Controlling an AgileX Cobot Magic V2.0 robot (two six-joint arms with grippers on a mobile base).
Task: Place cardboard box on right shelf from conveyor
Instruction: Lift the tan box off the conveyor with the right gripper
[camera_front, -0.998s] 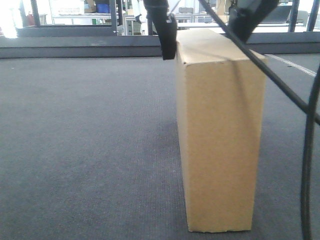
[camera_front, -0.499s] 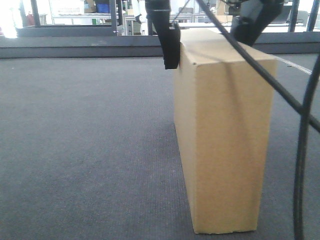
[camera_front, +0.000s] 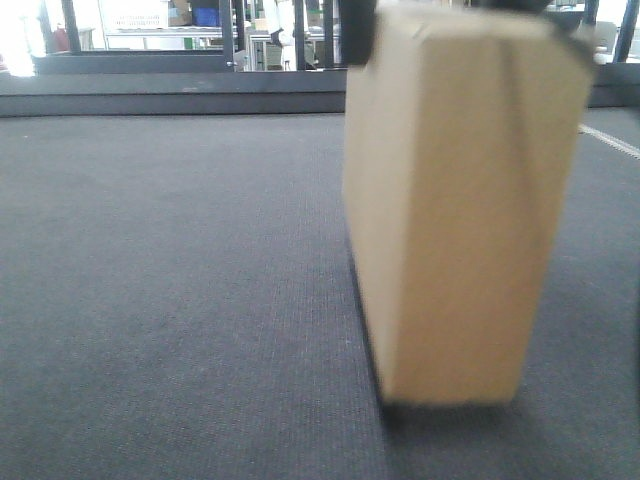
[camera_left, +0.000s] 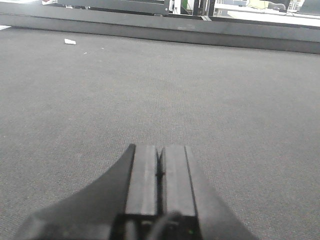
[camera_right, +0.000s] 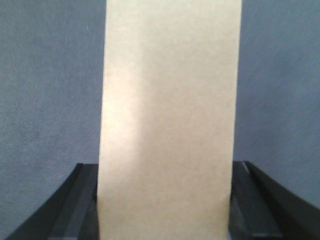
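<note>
Tan cardboard box (camera_front: 460, 200) is upright over the grey conveyor (camera_front: 170, 280), blurred, clamped on both sides by the right gripper (camera_right: 165, 205). Left gripper (camera_left: 160, 167) is closed on nothing, low above the conveyor.

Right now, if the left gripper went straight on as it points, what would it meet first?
The left gripper, shut, faces bare conveyor, nothing standing ahead; it would probably meet that surface or the far rail first, depth unclear.
</note>
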